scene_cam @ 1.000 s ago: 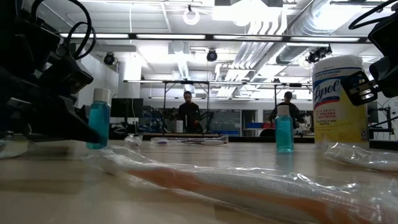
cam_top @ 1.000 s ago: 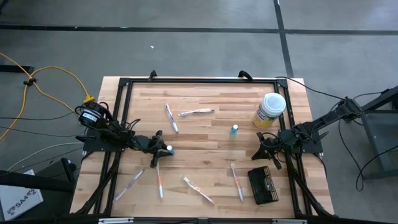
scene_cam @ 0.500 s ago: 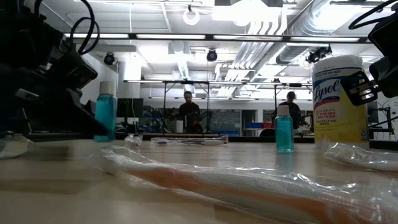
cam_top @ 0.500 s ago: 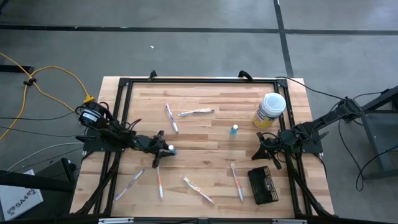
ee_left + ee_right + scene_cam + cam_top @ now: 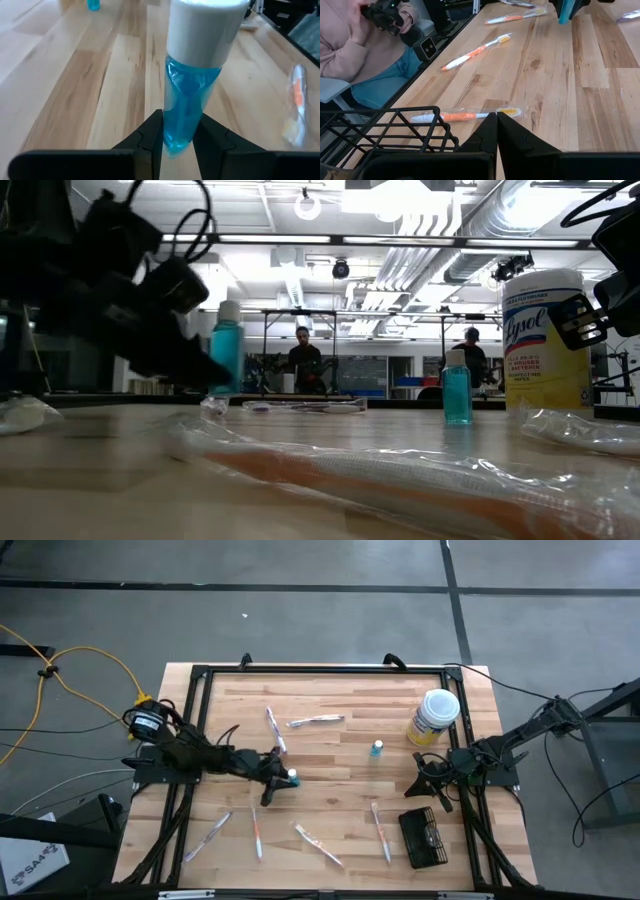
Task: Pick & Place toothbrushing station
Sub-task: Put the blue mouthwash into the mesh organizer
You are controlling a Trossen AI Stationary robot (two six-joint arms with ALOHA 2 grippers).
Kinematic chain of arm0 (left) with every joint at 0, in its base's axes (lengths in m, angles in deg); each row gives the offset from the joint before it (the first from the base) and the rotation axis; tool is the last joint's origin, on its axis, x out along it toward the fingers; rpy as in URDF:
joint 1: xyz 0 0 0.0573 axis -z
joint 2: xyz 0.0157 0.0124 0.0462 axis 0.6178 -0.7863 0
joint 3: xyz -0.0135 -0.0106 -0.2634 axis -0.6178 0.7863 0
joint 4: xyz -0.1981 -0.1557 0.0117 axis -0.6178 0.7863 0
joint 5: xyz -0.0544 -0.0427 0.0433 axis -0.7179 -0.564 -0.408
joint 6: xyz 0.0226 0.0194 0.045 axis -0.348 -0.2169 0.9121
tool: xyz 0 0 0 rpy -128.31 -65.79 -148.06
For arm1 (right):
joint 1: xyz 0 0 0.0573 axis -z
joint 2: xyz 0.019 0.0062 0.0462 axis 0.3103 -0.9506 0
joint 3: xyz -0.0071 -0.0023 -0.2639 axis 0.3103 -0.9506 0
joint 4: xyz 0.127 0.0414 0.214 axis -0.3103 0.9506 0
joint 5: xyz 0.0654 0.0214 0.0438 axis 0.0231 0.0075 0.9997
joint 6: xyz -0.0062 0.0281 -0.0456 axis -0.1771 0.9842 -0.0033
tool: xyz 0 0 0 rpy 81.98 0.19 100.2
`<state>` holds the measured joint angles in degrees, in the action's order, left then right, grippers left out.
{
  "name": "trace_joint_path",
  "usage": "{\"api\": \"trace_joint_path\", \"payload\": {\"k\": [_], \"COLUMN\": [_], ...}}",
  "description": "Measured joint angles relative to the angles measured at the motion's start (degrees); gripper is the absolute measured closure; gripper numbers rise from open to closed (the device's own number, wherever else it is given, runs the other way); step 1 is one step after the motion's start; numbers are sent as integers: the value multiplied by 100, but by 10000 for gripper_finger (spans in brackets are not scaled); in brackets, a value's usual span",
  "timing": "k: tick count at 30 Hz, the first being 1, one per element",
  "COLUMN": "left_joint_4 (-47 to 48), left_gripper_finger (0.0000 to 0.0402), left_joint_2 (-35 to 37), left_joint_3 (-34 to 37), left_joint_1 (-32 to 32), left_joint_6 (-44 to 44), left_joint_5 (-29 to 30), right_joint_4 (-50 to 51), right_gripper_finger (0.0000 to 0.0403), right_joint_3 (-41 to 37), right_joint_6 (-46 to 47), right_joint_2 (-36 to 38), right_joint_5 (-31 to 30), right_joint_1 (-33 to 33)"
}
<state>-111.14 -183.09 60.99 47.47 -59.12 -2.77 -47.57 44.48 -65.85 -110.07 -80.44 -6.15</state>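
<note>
The high camera looked straight down on the whole table [image 5: 330, 740]; the low one sat at tabletop level, facing the room. Each wrist camera peered close past its fingers — all shared the small blue bottle [image 5: 291, 778].

Table [image 5: 330, 745] layout, high view: canister [image 5: 434, 717] at far right. Small bottle [image 5: 377, 748] just left of it, standing on the table. Basket [image 5: 424, 837] at near right corner. Right gripper [image 5: 432, 783] sits between canister and basket. Left gripper [image 5: 278, 772] left of centre, fingers closed around a second bottle [image 5: 291, 778]. Two wrapped toothbrushes [image 5: 297, 725] lie behind the left gripper. Four more [image 5: 318, 844] lie along the near edge, left of the basket.
</note>
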Motion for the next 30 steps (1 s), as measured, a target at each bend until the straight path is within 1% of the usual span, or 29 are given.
{"api": "trace_joint_path", "payload": {"k": [6,9,18,23,25,30], "left_joint_4": [677,1302,3756,4921,5205,5398], "left_gripper_finger": [322,322,322,322,322,322], "left_joint_2": [46,193,963,1084,1080,983], "left_joint_3": [-666,-1039,-2211,-2716,-2843,-3038], "left_joint_1": [-288,-399,-548,-495,-445,-277], "left_joint_6": [402,597,1465,1532,1541,1904], "left_joint_5": [-446,-569,-599,-532,-439,-226], "right_joint_4": [6,4,5,19,17,12], "right_gripper_finger": [401,401,401,401,401,401], "right_joint_3": [0,1,1,2,2,0], "right_joint_6": [-1,0,1,-1,1,0], "right_joint_2": [-1,1,1,1,1,1], "right_joint_5": [-1,-2,-4,-18,-16,-9], "right_joint_1": [0,0,0,0,0,0]}}
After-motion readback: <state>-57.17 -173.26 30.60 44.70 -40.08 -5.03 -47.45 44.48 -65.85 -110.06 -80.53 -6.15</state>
